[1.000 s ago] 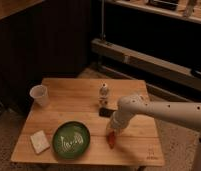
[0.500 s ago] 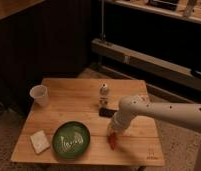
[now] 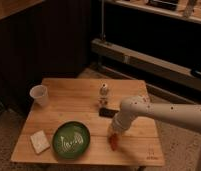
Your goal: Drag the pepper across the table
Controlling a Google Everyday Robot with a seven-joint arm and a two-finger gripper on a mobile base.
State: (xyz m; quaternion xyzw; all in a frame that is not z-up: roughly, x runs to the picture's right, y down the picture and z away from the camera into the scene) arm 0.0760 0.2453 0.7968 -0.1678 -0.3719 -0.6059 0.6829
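Observation:
The pepper [image 3: 114,142] is small and red-orange and lies on the light wooden table [image 3: 69,107] near its front edge, right of the green plate [image 3: 71,140]. My gripper [image 3: 113,133] comes in from the right on a white arm and points down right over the pepper's upper end, hiding part of it.
A white cup [image 3: 39,95] stands at the table's left edge. A small white figurine [image 3: 103,93] stands in the middle, with a dark flat object [image 3: 108,113] just in front of it. A pale sponge [image 3: 39,141] lies at the front left corner. A metal rail runs behind the table.
The arm and the pepper have shifted slightly toward the table's front edge; otherwise the scene is the same.

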